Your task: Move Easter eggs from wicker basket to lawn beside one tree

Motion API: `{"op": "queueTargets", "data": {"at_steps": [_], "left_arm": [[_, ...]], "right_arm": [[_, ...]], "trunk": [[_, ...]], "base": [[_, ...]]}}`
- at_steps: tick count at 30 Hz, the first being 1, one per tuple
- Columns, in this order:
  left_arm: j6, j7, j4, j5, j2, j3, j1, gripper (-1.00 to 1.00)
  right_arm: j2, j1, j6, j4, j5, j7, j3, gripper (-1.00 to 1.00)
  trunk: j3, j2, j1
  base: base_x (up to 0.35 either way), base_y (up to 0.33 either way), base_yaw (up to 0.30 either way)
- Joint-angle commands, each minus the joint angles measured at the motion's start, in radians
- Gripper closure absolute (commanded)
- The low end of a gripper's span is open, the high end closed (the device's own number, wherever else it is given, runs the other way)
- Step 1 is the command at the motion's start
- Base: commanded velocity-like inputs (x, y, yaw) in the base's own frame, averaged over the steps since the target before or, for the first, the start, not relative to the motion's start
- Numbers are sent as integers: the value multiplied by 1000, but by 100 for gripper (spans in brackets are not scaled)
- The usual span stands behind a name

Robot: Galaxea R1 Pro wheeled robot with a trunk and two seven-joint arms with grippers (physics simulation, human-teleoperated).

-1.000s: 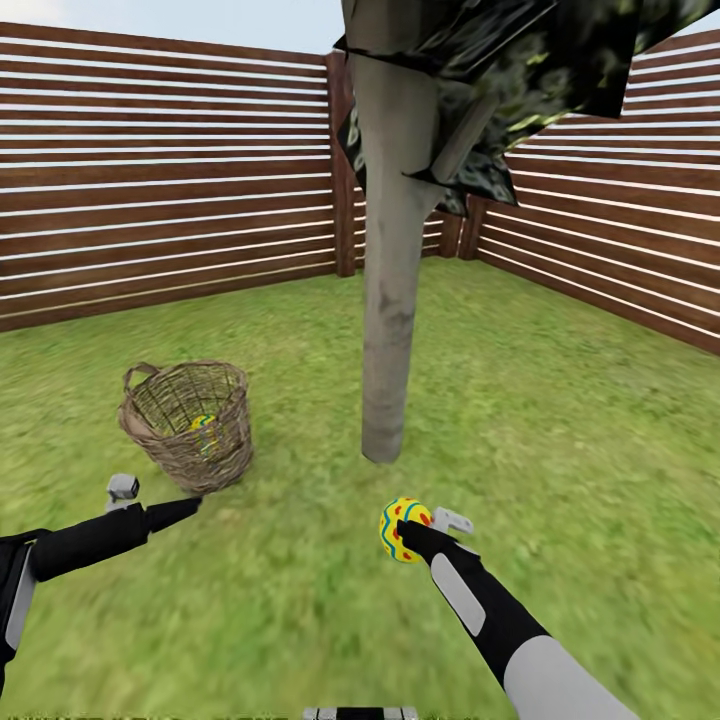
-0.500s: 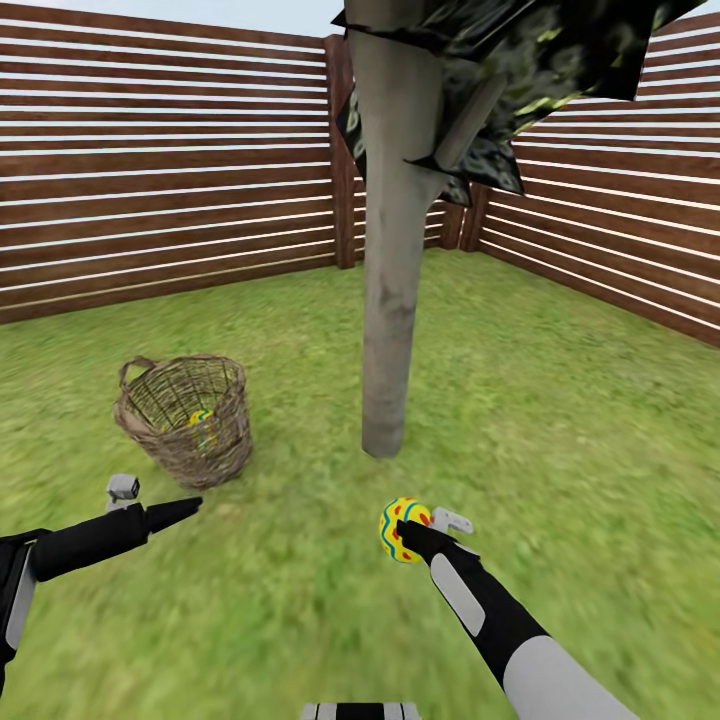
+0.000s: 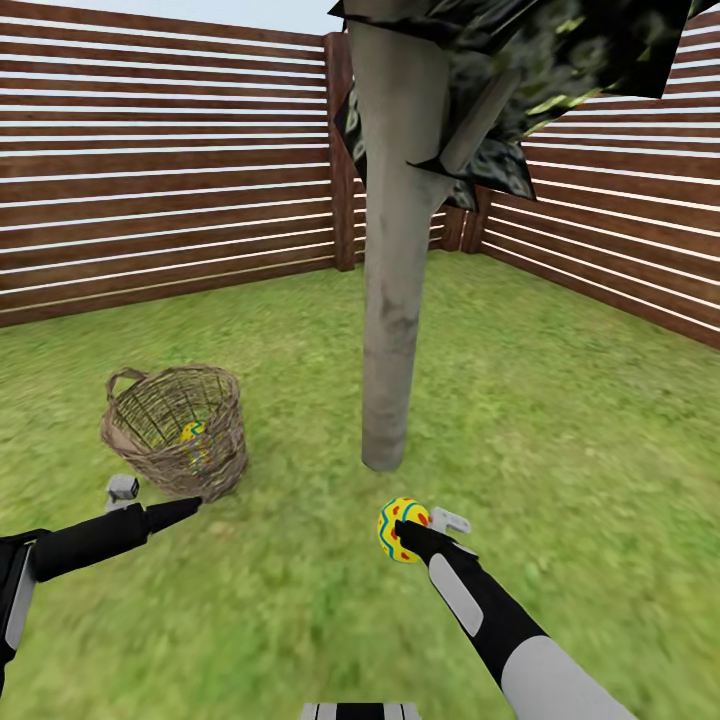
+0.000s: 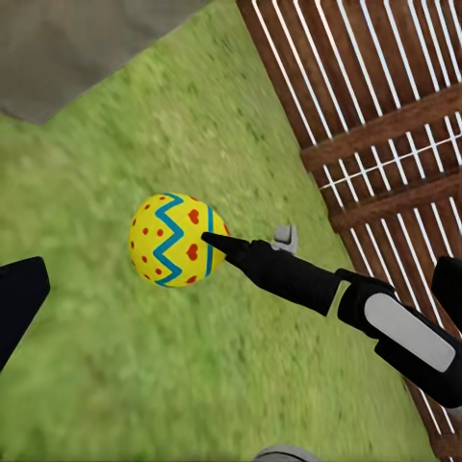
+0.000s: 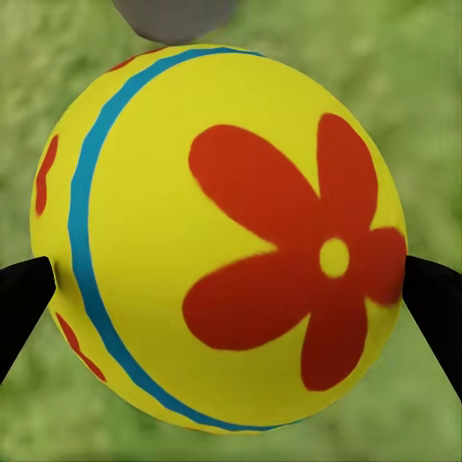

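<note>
A yellow Easter egg (image 3: 401,528) with blue zigzags and red marks sits between the fingers of my right gripper (image 3: 408,532), above the lawn (image 3: 560,420) just short of the tree's grey trunk (image 3: 392,330). Up close, this egg (image 5: 226,241) shows a red flower, with a black finger (image 5: 19,308) at each side. The left wrist view shows the same egg (image 4: 178,239) above the grass. The wicker basket (image 3: 175,430) stands left of the trunk with one egg (image 3: 190,435) showing through its weave. My left gripper (image 3: 185,510) hovers just in front of the basket, open and empty.
A brown slatted fence (image 3: 160,180) closes the garden behind and to the right, meeting at a corner post (image 3: 342,150). Dark foliage (image 3: 560,50) hangs overhead. Open grass stretches right of the trunk and in front of me.
The whole view has shifted as the camera moved: the basket now shows a little further left. Both arms keep their pose, and the right gripper still holds the egg.
</note>
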Motion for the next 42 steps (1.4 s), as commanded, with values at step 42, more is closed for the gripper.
{"op": "queueTargets", "data": {"at_steps": [42], "left_arm": [[9, -5, -1, -1, 3, 0, 0, -100]], "right_arm": [[-3, -2, -47, 1, -16, -8, -4, 100]], "trunk": [[-136, -9, 16]], "base": [[0, 0, 0]]}}
